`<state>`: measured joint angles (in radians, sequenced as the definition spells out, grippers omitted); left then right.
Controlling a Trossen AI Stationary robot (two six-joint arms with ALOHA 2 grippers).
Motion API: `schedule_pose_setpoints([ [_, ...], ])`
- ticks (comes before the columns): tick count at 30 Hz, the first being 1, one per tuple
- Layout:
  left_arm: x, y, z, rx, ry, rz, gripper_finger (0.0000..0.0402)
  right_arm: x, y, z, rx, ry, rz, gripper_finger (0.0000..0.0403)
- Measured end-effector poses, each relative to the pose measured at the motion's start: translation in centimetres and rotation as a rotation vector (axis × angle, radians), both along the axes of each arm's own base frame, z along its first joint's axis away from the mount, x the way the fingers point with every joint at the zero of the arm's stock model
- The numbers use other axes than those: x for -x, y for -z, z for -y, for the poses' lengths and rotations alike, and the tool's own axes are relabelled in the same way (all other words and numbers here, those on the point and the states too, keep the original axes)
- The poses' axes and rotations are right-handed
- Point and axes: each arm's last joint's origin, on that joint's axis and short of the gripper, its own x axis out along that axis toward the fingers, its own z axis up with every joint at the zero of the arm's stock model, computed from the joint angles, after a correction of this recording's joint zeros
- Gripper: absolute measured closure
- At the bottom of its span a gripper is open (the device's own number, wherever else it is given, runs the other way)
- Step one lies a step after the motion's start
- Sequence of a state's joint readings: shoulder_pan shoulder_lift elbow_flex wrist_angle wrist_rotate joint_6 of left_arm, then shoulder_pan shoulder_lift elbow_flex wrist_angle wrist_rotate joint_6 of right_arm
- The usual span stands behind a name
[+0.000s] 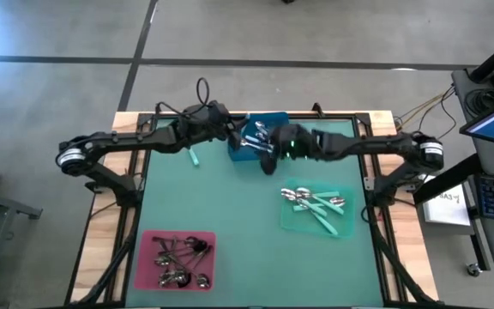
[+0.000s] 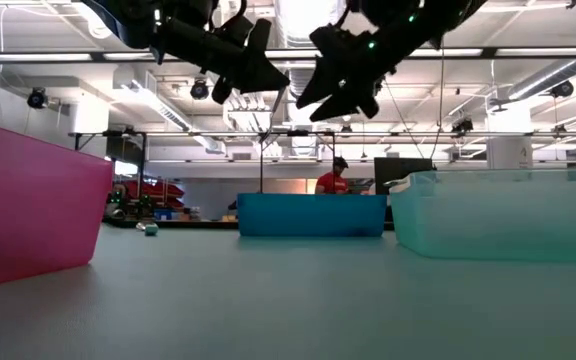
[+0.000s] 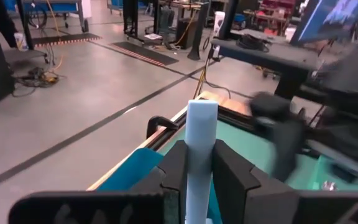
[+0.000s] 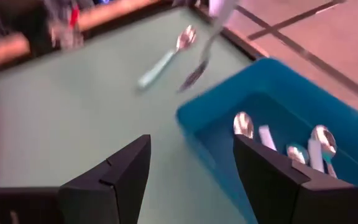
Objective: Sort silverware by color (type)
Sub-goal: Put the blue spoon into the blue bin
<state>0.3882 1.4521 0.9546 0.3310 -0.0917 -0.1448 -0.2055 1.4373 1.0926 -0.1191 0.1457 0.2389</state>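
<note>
With a pale-handled utensil (image 3: 201,146) pinched in the left tool (image 3: 199,180) above the blue tray (image 1: 264,129) and the right tool (image 4: 191,177) held wide and empty beside it, a collision or a drop outside the tray could be caused.

There were three trays: pink (image 1: 148,257), blue (image 1: 274,119), green (image 1: 292,221); one teal-handled spoon (image 1: 193,157) lay loose; two grippers.
</note>
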Motion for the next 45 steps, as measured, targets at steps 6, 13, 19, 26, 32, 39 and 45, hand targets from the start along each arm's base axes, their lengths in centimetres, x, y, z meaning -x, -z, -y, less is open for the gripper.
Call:
schedule_pose_setpoints([
  [6,0.1,-0.4,0.1,0.047,-0.009,0.048,0.0368,0.0,-0.2,5.4,-0.140,0.062,0.198,0.0184],
  [13,0.1,-0.5,0.1,0.062,-0.012,0.071,0.0368,-1.4,0.2,6.7,-0.244,-0.054,0.363,0.0184],
  [19,0.1,-0.5,0.1,0.059,-0.010,0.069,0.0368,-1.8,0.8,7.0,-0.233,-0.046,0.378,0.0184],
  [26,-0.1,-0.5,0.6,0.089,0.029,0.083,0.0367,-1.9,0.0,7.2,-0.175,-0.056,0.449,0.0184],
  [32,-0.2,-0.6,0.7,0.087,0.033,0.090,0.0367,-1.9,0.0,7.4,-0.135,-0.053,0.440,0.0218],
  [39,-0.2,-0.5,0.6,0.088,0.026,0.088,0.0367,-1.7,-0.1,7.7,-0.108,-0.063,0.440,0.0371],
  [45,-0.2,-0.4,0.6,0.071,0.007,0.076,0.0335,-1.5,-0.1,8.2,-0.083,-0.056,0.439,0.0373],
])
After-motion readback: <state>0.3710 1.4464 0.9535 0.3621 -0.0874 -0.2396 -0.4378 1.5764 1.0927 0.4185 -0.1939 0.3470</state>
